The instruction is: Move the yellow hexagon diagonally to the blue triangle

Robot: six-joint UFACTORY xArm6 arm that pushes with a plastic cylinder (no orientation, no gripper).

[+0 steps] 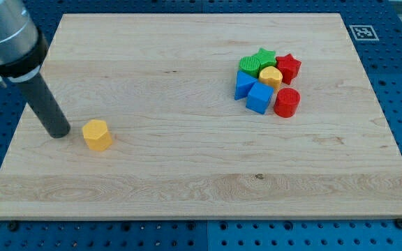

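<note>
The yellow hexagon block (pixel 97 134) sits alone on the left of the pale wooden board (pixel 187 188), well apart from the cluster on the far right. My tip (pixel 60 132) rests just beside the hexagon's left side, with a thin gap showing; this rod has no pincer, so nothing opens or clamps. The blue triangle block (pixel 243 84) lies at the cluster's left edge, touching the blue cube (pixel 259 97) and close to the green star (pixel 258 63), yellow heart block (pixel 271 76), red star (pixel 289 67) and red cylinder (pixel 287 102). A good push probably starts from the hexagon's near-left corner, driving right and far in 1 straight line, stopping early so the cluster stays undisturbed.
</note>
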